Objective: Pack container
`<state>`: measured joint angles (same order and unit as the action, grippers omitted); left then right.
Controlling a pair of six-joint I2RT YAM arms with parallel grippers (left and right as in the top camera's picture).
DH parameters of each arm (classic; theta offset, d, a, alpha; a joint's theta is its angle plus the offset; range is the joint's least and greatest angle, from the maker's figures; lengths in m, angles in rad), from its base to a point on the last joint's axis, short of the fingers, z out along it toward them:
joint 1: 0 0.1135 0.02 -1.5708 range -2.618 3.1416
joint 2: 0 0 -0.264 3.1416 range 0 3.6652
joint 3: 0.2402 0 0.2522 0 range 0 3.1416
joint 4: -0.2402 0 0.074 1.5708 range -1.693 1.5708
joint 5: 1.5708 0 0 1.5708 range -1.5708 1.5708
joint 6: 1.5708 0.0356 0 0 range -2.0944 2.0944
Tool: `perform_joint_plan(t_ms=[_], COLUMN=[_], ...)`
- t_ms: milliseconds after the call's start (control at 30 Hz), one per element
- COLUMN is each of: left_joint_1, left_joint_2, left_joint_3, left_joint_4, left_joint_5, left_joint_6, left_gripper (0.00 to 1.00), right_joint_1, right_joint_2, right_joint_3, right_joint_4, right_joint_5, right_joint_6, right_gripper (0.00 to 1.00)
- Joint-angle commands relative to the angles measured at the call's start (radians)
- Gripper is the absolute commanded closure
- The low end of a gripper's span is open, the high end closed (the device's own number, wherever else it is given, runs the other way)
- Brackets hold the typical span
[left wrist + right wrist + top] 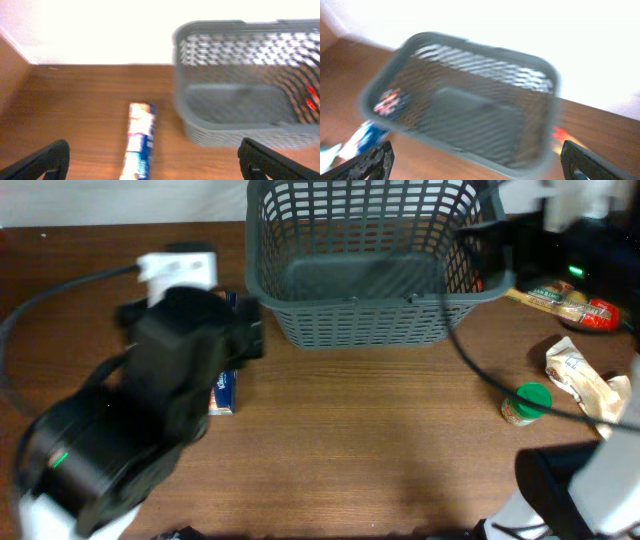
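Overhead: brown wooden table [380, 440], white wall [100, 200] beyond; container [360, 330] at the far edge, centre; left wrist: left gripper [154, 159] spread wide, empty; container [235, 135] ahead, rightward; right wrist: right gripper [476, 161] spread wide, empty; container [485, 55] directly ahead.

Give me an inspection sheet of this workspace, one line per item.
Surface: brown wooden table.
Job's things: grey basket upright at the far edge, nothing seen inside.
Clutter: blue box left of the basket; green-lidded jar, crumpled wrapper and red-labelled packet to its right.
Grippers: left pincer and right pincer both open, holding nothing.
Cables: black cable across the right side; second cable at left.
Surroundings: white wall behind.
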<state>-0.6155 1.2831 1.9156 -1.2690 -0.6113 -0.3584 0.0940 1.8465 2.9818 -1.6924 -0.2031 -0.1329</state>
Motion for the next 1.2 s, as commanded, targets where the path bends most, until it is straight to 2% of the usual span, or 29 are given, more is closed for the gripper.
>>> perform_joint_plan(t_ms=[0, 233, 433, 767, 933, 1167], left_joint_1=[0.005, 0.072, 0.158, 0.309, 0.328, 0.328], left_joint_2=[-0.025, -0.034, -0.034, -0.005, 0.027, 0.066], left_joint_3=[0.0, 0.0, 0.0, 0.0, 0.0, 0.0], left_joint_4=[-0.041, -0.117, -0.131, -0.154, -0.19, -0.249], left_joint_5=[-0.183, -0.197, -0.198, -0.195, -0.185, -0.121], left_joint_6=[0.015, 0.011, 0.006, 0.006, 0.007, 0.007], left_gripper=[0.0, 0.0, 0.0, 0.0, 0.0, 0.0], right_joint_1=[-0.07, -0.226, -0.339, -0.363, -0.363, -0.364], right_joint_2=[-0.017, -0.001, 0.049, 0.17, 0.206, 0.242], right_joint_3=[0.002, -0.042, -0.145, -0.328, -0.361, -0.365], right_joint_4=[-0.006, -0.006, -0.002, 0.027, 0.122, 0.184], right_joint_5=[0.296, 0.594, 0.61, 0.576, 0.378, 0.364], right_joint_6=[0.134, 0.373, 0.439, 0.426, 0.258, 0.248], right_gripper=[0.01, 0.01, 0.01, 0.01, 0.01, 0.01])
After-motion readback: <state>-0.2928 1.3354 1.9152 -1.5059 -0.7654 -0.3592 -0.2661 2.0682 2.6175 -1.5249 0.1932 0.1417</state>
